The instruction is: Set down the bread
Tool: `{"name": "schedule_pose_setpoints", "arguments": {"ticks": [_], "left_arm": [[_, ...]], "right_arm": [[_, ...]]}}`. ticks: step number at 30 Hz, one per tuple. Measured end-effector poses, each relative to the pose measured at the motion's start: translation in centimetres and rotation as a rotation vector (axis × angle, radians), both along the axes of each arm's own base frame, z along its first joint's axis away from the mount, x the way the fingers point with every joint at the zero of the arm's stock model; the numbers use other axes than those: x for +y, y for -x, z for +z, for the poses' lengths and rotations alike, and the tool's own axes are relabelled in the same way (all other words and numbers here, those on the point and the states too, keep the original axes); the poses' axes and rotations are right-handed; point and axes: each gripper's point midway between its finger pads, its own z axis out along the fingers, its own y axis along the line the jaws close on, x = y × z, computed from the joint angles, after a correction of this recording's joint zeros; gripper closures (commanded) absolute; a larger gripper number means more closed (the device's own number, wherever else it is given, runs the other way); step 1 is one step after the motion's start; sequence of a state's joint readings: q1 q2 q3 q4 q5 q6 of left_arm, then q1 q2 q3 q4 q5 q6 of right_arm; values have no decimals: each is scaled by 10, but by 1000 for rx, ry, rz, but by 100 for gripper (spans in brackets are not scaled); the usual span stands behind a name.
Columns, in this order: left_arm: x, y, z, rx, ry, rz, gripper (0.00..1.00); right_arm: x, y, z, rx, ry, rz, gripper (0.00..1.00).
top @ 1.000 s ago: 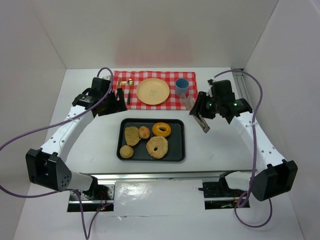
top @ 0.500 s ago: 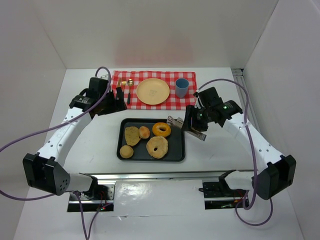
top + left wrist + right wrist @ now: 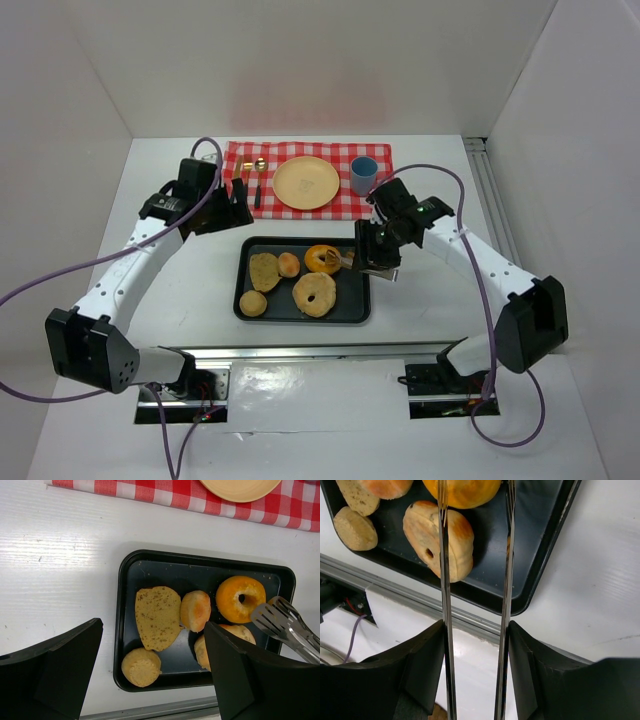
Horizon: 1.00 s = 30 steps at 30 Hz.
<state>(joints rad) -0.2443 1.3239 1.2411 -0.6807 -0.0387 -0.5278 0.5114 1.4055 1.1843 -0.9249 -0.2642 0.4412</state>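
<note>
Top external: glossy orange ring bread point(image 3: 321, 259); left jaws apart, right jaws clamped on tongs point(image 3: 274, 619).

White arm links point(image 3: 130, 265), black joints point(image 3: 95, 345), thin purple cables point(image 3: 40, 277).

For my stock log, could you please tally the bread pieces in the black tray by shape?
Ring-shaped breads: 2, an orange glazed ring and a pale tan ring
Small round rolls: 2, a golden bun and a pale bun
Flat brown bread slice: 1
Total: 5, all in the black rectangular tray
</note>
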Motion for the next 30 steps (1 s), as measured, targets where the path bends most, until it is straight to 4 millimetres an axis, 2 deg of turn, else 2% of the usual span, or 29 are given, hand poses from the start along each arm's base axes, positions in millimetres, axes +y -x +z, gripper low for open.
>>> {"name": "schedule_pose_setpoints", "arguments": {"ticks": [11, 16, 19, 20, 22, 27, 30], "left_arm": [[0, 1, -2, 4, -2, -1, 5], [0, 1, -2, 5, -2, 0, 5], [0, 1, -3, 7, -2, 0, 5], [1, 2, -5, 11, -3, 0, 5], [1, 3, -7, 18, -5, -1, 5], [1, 4, -6, 15, -3, -2, 5], [1, 4, -6, 16, -1, 0, 5]], "right_arm": [[1, -10, -11, -10, 23, 6, 42], [5, -19, -17, -19, 20, 5, 55], [7, -23, -17, -32, 15, 4, 71], [8, -24, -17, -36, 13, 2, 83], [8, -26, -15, -43, 15, 0, 89], [9, -37, 1, -89, 12, -6, 97], [9, -45, 16, -131, 15, -11, 97]]}}
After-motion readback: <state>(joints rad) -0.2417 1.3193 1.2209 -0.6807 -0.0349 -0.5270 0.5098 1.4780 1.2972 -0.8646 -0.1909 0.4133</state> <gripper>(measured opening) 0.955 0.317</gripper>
